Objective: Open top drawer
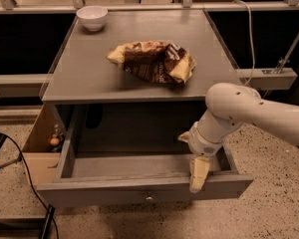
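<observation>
downward, the tool [198, 173] hangs over the pulled-out top drawer [114, 195].

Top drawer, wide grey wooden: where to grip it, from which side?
Grip the small round metal knob mid-front of the top drawer, coming from the front, where it sticks out. The gripper is at the drawer's front top edge, right of the knob.

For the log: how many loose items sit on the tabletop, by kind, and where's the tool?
Bowls: 1 (white bowl)
Snack bags: 1 (crumpled snack bag)
Total: 2, both on the grey table
The tool is at the open top drawer, on its front edge, right side.
</observation>
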Motion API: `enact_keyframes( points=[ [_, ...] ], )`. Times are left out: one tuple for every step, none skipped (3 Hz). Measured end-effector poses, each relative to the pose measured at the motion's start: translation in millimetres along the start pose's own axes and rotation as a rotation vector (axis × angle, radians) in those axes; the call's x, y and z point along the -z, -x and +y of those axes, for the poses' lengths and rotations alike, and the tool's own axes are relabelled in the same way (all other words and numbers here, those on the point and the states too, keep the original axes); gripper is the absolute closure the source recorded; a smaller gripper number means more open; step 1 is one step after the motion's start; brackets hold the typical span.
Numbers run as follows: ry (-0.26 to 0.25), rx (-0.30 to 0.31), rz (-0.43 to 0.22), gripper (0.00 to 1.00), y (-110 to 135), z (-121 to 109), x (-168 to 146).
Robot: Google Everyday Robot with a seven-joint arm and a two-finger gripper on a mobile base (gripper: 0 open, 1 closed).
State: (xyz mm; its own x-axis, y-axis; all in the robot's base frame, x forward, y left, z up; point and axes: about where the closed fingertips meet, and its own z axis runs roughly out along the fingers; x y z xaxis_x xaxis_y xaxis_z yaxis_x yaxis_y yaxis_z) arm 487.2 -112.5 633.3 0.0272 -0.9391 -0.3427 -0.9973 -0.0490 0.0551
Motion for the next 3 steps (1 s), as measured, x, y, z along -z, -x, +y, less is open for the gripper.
enact_keyframes(
  points=[
    [0.0,0.0,0.0,0.0,0.0,0.0,0.0],
    [0.023,0.003,0.004,0.0,2.8,4.1,-0.2],
    [0.04,0.009,0.008,0.0,7.9,14.5,7.3]
  ],
)
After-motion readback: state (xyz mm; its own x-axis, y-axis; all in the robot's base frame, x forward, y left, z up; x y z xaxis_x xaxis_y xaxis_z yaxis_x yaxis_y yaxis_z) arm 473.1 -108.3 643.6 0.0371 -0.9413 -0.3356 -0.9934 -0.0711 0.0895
